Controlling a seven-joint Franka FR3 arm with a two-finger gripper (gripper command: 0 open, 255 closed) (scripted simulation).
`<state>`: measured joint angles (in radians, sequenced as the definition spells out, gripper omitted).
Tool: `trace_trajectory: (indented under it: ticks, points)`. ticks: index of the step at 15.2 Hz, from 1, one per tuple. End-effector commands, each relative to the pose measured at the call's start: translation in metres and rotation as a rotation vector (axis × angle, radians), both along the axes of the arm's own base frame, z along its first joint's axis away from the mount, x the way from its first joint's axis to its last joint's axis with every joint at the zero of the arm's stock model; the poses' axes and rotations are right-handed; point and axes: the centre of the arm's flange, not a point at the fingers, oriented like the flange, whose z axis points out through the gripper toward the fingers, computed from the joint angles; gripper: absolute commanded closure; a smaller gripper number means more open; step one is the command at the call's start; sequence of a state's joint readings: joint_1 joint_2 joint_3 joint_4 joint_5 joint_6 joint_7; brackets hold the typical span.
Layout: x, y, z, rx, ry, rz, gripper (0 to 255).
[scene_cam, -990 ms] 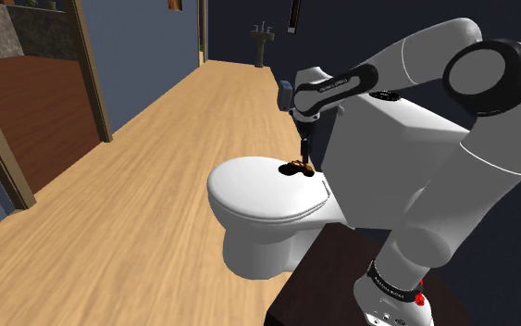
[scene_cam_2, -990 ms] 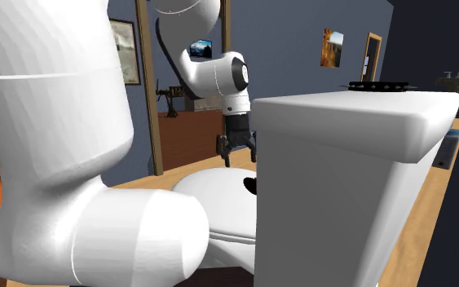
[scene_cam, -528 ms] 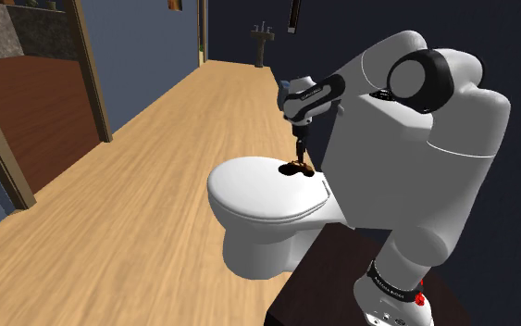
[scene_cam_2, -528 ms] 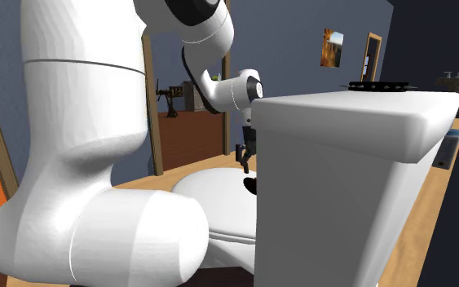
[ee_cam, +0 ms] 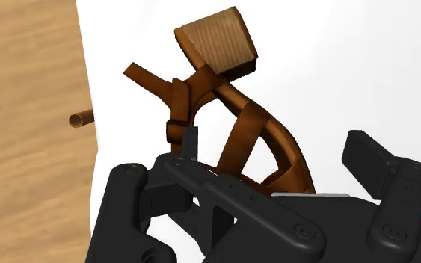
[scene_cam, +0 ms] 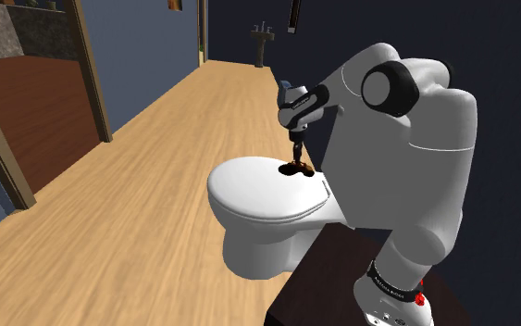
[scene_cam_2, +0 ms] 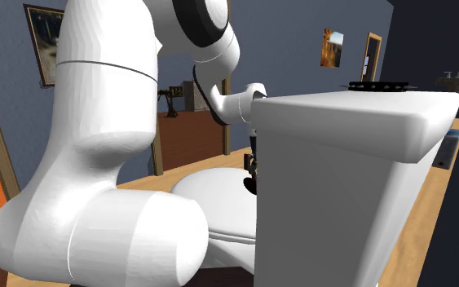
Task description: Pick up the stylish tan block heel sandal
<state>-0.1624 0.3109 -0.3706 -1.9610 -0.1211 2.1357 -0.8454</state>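
Observation:
A brown strappy sandal (ee_cam: pixel 235 142) with a tan block heel (ee_cam: pixel 217 41) lies on the white toilet lid (scene_cam: pixel 249 190), near the tank. It shows as a small dark shape in the shoulder view (scene_cam: pixel 295 169) and beside the tank's edge in the second exterior view (scene_cam_2: pixel 250 184). My black gripper (scene_cam: pixel 297 156) hangs straight down just above it. In the wrist view the gripper (ee_cam: pixel 280 146) is open, one fingertip (ee_cam: pixel 190 142) beside the straps and the other well apart on the far side, with the sandal's straps between them.
The white toilet tank (scene_cam_2: pixel 342 179) rises right beside the sandal and hides part of the gripper (scene_cam_2: pixel 252 165). Wooden floor (scene_cam: pixel 138 185) spreads past the toilet toward a doorway (scene_cam: pixel 27 111). A small brown peg (ee_cam: pixel 80 119) lies on the floor. The dark stand (scene_cam: pixel 328 278) sits at the lower right.
The arm has folded in toward the tank and the gripper has come down from above the lid to just over the sandal. The sandal has not moved.

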Motion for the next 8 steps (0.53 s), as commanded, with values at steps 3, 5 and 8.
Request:
trace_trajectory:
  ticks: [3, 5, 8]
  points:
    - [0.0009, 0.0003, -0.0198, 0.000, 0.000, 0.000, 0]
    - [0.0014, 0.0004, -0.0182, 0.000, 0.000, 0.000, 255]
    - [0.0015, 0.0003, -0.0179, 0.000, 0.000, 0.000, 255]
